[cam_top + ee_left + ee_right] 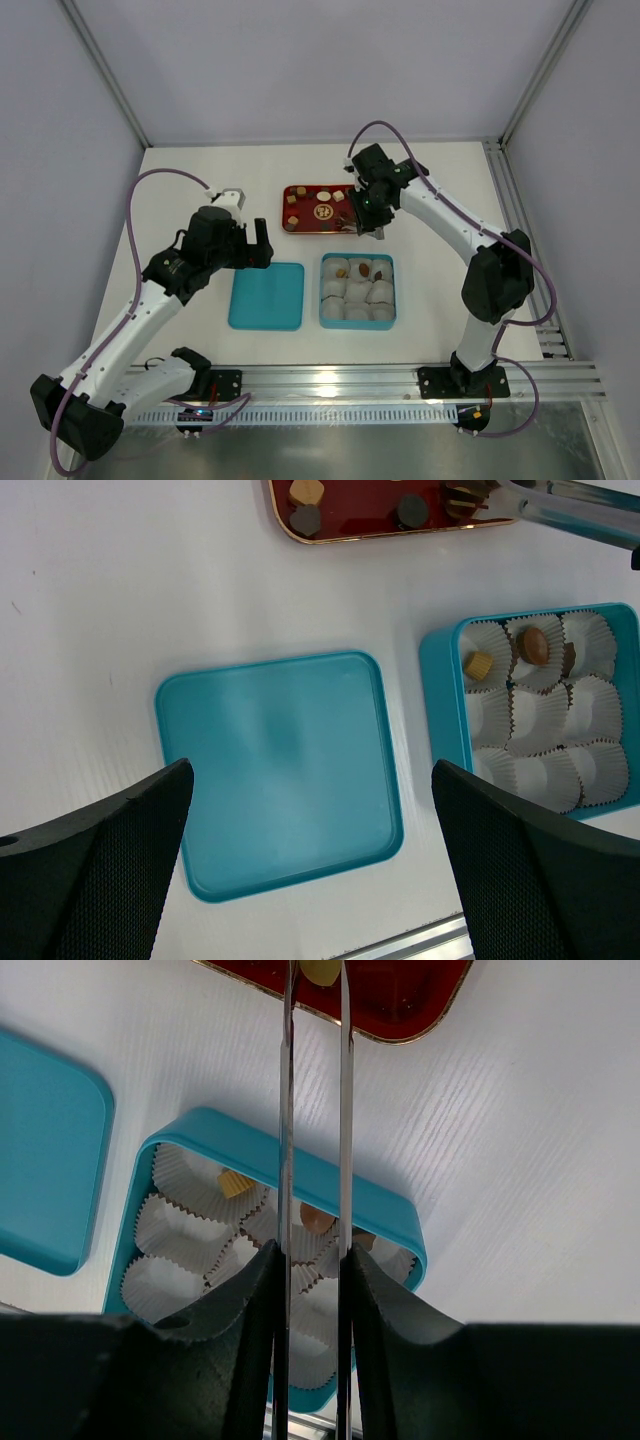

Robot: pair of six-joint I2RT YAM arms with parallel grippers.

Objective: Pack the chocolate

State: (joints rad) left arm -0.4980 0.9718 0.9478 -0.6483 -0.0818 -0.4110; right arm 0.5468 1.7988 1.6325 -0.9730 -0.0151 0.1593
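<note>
Several chocolate pieces [293, 201] lie on the red tray [300, 227]. Three more sit in paper cups in the back row of the teal box [358, 258]: tan [479, 664], brown [534, 645], dark [568, 658]. My right gripper [365, 215] is shut on metal tongs [287, 1110], which reach out over the tray. In the right wrist view a tan piece [320, 970] shows between the tong blades at the top edge; whether it is pinched is unclear. My left gripper [310, 780] is open and empty above the teal lid [280, 770].
The lid [266, 295] lies flat to the left of the box, near the front. The box holds several empty white paper cups [545, 715]. The red tray has a gold-and-white emblem [324, 212] at its middle. An aluminium rail [330, 380] runs along the near edge.
</note>
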